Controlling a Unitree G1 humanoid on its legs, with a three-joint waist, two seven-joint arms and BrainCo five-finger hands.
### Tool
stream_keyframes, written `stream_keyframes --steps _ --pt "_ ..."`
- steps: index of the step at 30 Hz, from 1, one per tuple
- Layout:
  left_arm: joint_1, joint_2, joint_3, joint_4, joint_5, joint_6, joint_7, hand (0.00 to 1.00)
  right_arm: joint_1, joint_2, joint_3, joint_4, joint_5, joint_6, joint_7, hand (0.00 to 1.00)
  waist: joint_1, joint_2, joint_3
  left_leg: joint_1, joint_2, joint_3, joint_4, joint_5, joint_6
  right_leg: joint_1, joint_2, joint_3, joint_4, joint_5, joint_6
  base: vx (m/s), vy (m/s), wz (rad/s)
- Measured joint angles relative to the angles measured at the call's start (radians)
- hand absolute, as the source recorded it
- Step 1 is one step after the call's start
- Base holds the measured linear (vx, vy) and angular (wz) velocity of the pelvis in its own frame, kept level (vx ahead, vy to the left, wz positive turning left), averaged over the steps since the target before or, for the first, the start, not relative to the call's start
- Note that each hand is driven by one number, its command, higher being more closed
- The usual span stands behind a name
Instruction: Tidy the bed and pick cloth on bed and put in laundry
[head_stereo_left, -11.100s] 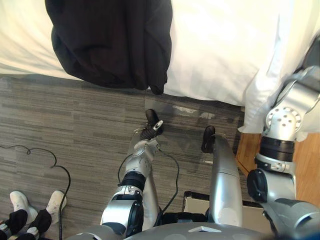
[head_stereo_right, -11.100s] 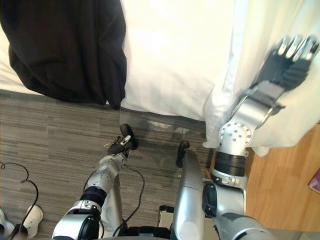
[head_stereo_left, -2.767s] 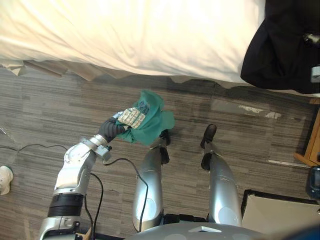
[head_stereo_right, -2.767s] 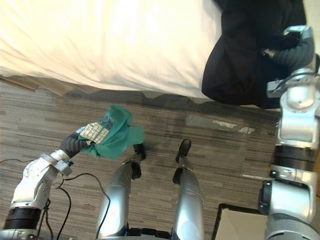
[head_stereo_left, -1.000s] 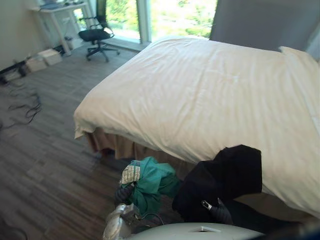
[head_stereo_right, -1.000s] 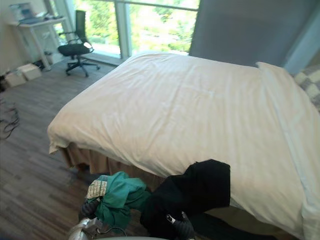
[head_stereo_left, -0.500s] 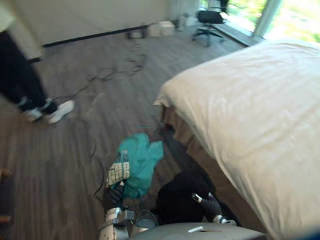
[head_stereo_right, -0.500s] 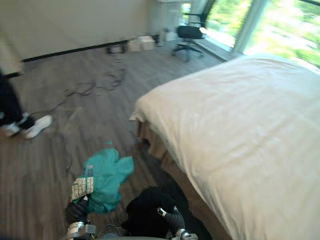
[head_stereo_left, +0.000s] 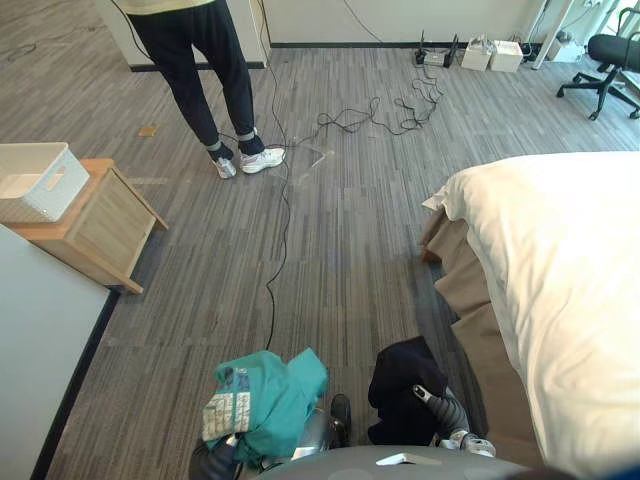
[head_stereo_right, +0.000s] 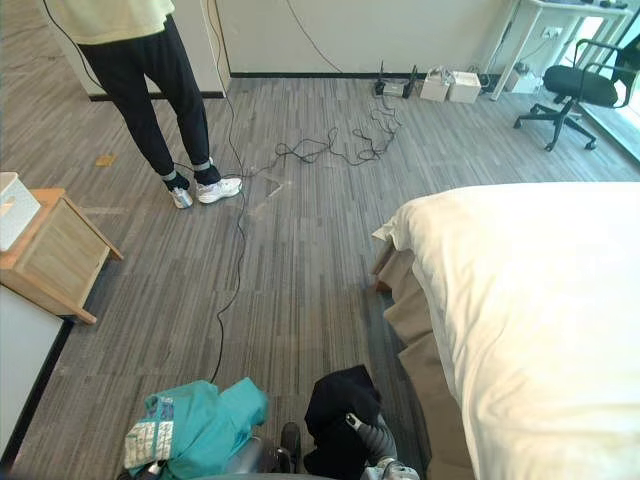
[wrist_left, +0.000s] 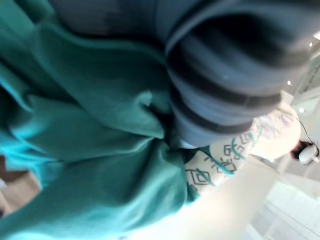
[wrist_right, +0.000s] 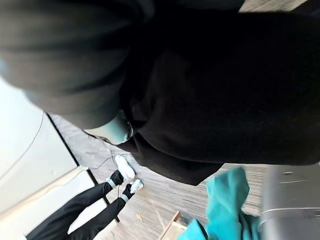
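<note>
1. Left eye view: the green cloth (head_stereo_left: 272, 392) and black cloth (head_stereo_left: 398, 372) are both off the bed (head_stereo_left: 560, 300), near its corner and above the floor. The green one is heaped on the left hand (head_stereo_left: 208, 460), the black one on the right hand (head_stereo_left: 440, 403). A white basket (head_stereo_left: 48, 160), likely the laundry, sits well apart from the bed.
2. Right eye view: same layout. A person (head_stereo_right: 150, 70) stands far from the bed.
3. Left wrist view: the green cloth folds against the ribbed cover. The grip is buried, so I cannot tell how closed it is. The cloth looks light, soft and limp, and is best held at its bunched middle so the ends don't trail.
4. Right wrist view: the black cloth hides the grip, so I cannot tell here either. It looks thicker and heavier, and is best gathered in a fuller handful.
</note>
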Motion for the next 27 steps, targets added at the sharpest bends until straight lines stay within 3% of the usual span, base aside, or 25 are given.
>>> stream_keyframes --steps 2,3,4,5,6,7,8,9,10,11,14,15,16,20,27 --pt "-0.045 0.009 -0.025 -0.073 0.064 0.082 0.140 1.00 0.012 -0.010 0.045 -0.039 -0.001 0.016 -0.004 1.00 -0.034 0.004 0.001 0.036 0.001 -0.015 -0.052 0.018 -0.006 -0.049 -0.029 0.007 0.117 0.008 -0.003 0.03 -0.005 0.18" --pt "-0.053 0.012 -0.032 -0.090 0.075 0.099 0.171 1.00 0.021 -0.012 0.056 -0.045 -0.002 0.016 -0.005 1.00 -0.034 0.002 0.000 0.040 0.001 -0.010 -0.057 0.017 -0.008 -0.058 -0.034 0.010 0.148 0.012 -0.004 0.03 -0.005 -0.01" --pt "-0.070 0.017 -0.047 -0.116 0.079 0.135 0.233 1.00 0.032 -0.021 0.067 -0.050 -0.002 0.019 -0.010 1.00 -0.037 -0.002 -0.005 0.041 0.007 0.000 -0.064 0.012 -0.015 -0.089 -0.054 0.018 0.223 0.024 -0.017 0.05 -0.007 0.03" --pt "-0.095 0.024 -0.064 -0.122 0.101 0.168 0.291 1.00 0.040 -0.027 0.076 -0.049 -0.002 0.025 -0.017 1.00 -0.051 0.011 -0.004 0.040 0.020 0.011 -0.069 0.001 -0.029 -0.124 -0.061 0.035 0.286 0.056 -0.058 0.05 -0.006 0.12" --pt "-0.104 0.030 -0.070 -0.123 0.110 0.181 0.312 1.00 0.041 -0.028 0.078 -0.053 -0.003 0.026 -0.018 1.00 -0.057 0.011 -0.003 0.040 0.026 0.018 -0.074 -0.005 -0.037 -0.136 -0.063 0.043 0.308 0.074 -0.067 0.12 -0.008 0.43" --pt "-0.139 0.056 -0.098 -0.133 0.114 0.216 0.368 1.00 0.058 -0.034 0.075 -0.067 -0.001 0.015 -0.017 1.00 -0.076 0.023 -0.003 0.050 0.040 -0.006 -0.066 0.016 -0.026 -0.167 -0.059 0.081 0.385 0.126 -0.084 0.16 -0.027 0.67" --pt "-0.162 0.079 -0.112 -0.128 0.114 0.238 0.404 1.00 0.059 -0.037 0.068 -0.064 0.000 0.010 -0.016 1.00 -0.097 0.024 -0.002 0.044 0.048 -0.050 -0.051 0.028 -0.016 -0.203 -0.021 0.160 0.383 0.031 -0.047 0.18 -0.048 0.86" --pt "-0.178 0.088 -0.116 -0.127 0.114 0.253 0.421 1.00 0.058 -0.036 0.068 -0.064 0.003 0.008 -0.016 1.00 -0.107 0.018 -0.006 0.038 0.052 -0.076 -0.043 0.024 -0.018 -0.210 0.016 0.207 0.343 -0.006 -0.040 0.15 -0.086 1.09" --pt "-0.210 0.094 -0.117 -0.126 0.114 0.278 0.442 1.00 0.060 -0.039 0.067 -0.065 0.025 -0.011 -0.014 1.00 -0.117 0.019 -0.005 0.037 0.058 -0.129 -0.040 0.029 -0.020 -0.224 0.085 0.296 0.263 -0.048 -0.037 0.11 -0.110 1.22" --pt "-0.229 0.096 -0.122 -0.127 0.114 0.292 0.447 1.00 0.062 -0.039 0.060 -0.064 0.050 -0.023 -0.012 1.00 -0.124 0.019 -0.006 0.040 0.058 -0.173 -0.041 0.033 -0.027 -0.234 0.128 0.362 0.200 -0.058 -0.040 0.11 -0.113 1.18" --pt "-0.226 0.093 -0.135 -0.136 0.114 0.314 0.460 1.00 0.073 -0.042 0.052 -0.063 0.088 -0.036 0.005 1.00 -0.125 0.012 -0.010 0.040 0.030 -0.222 -0.049 0.035 -0.042 -0.259 0.131 0.428 0.098 -0.048 -0.043 0.06 -0.102 0.81" --pt "-0.203 0.098 -0.140 -0.162 0.114 0.334 0.468 1.00 0.088 -0.039 0.053 -0.063 0.099 -0.036 0.023 1.00 -0.117 -0.020 -0.028 0.041 -0.006 -0.210 -0.064 0.023 -0.035 -0.272 0.090 0.442 0.027 0.036 -0.040 0.10 -0.144 0.33" --pt "-0.183 0.096 -0.140 -0.158 0.114 0.355 0.488 1.00 0.094 -0.043 0.050 -0.056 0.107 -0.035 0.034 1.00 -0.111 -0.021 -0.039 0.045 -0.014 -0.197 -0.059 0.012 -0.037 -0.261 0.072 0.439 0.013 0.025 -0.009 0.12 -0.154 0.19" --pt "-0.133 0.075 -0.162 -0.181 0.117 0.390 0.497 1.00 0.100 -0.056 0.030 -0.066 0.116 -0.036 0.044 1.00 -0.116 0.019 -0.046 0.052 0.012 -0.135 -0.072 0.005 -0.062 -0.246 0.088 0.441 -0.029 0.026 -0.010 0.13 -0.119 -0.08" --pt "-0.098 0.070 -0.174 -0.252 0.117 0.395 0.480 1.00 0.144 -0.047 0.013 -0.124 0.130 -0.017 0.069 1.00 -0.117 -0.011 -0.079 0.090 0.020 -0.086 -0.085 -0.002 -0.079 -0.203 0.095 0.443 -0.057 0.036 0.004 0.13 -0.063 -0.03"
